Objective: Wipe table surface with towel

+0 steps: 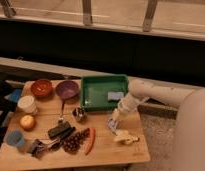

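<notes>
Pincer of mine [114,123] sits low over the bench [111,150]; its grip I cannot tell. Green tray [103,78] holds a blue block [115,95]. Pale crumpled towel [124,136] lies just beside my pincer, long axis left-right.

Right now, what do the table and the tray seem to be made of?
Table: probably wood, matt; warm light brown all over. Tray: likely plastic, smooth; one even green, raised moulded rim. The gripper is low over the table, just in front of the tray.
</notes>
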Robot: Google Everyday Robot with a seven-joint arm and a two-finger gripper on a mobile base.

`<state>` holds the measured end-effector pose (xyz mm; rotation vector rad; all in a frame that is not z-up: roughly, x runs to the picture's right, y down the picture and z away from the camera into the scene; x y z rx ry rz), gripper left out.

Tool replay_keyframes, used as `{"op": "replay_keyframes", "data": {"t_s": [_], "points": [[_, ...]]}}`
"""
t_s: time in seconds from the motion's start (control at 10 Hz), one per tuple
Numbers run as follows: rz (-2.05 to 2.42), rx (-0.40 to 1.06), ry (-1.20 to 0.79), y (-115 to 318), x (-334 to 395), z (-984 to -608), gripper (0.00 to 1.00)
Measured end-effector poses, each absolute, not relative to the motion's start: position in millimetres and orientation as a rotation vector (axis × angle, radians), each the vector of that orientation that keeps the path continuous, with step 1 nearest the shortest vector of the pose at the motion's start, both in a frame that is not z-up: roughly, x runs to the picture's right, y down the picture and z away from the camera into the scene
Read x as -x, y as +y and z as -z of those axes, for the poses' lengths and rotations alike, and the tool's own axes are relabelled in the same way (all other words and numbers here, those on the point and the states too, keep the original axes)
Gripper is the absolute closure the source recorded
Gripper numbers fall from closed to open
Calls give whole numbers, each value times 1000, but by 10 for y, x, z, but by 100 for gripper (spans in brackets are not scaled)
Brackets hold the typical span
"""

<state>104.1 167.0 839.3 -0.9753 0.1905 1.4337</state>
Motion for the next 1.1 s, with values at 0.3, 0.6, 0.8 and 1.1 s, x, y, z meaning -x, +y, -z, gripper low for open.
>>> {"op": "replay_keyframes", "data": {"t_s": [0.3, 0.6, 0.8, 1.1], "points": [[-1398, 1001, 113, 1483, -813, -8484, 100], [-1314, 1035, 57, 1598, -339, -8309, 100], [-1270, 1064, 36, 1794, -83, -8142, 100], [-1278, 1075, 84, 2089, -44, -8010, 100]]}}
